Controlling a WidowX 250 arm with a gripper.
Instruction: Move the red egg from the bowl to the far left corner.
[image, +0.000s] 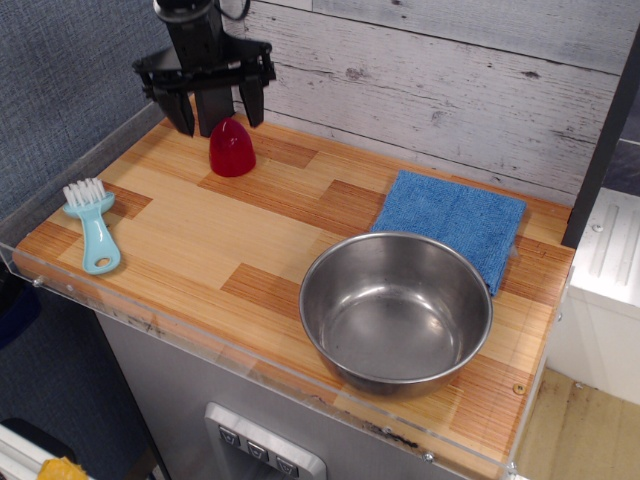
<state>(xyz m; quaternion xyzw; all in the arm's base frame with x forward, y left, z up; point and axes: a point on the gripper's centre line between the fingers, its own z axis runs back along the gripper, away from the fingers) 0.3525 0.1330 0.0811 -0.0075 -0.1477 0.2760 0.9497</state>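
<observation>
Below the gripper (212, 104), red egg (232, 149) upright.

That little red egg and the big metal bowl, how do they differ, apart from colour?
The red egg is far smaller than the bowl. The egg is a closed shape with a pointed top; the bowl is round, open and empty. The egg stands near the back wall under the open gripper; the bowl sits near the front edge, beside the blue cloth. Both are glossy and rest on the wooden tabletop.
</observation>
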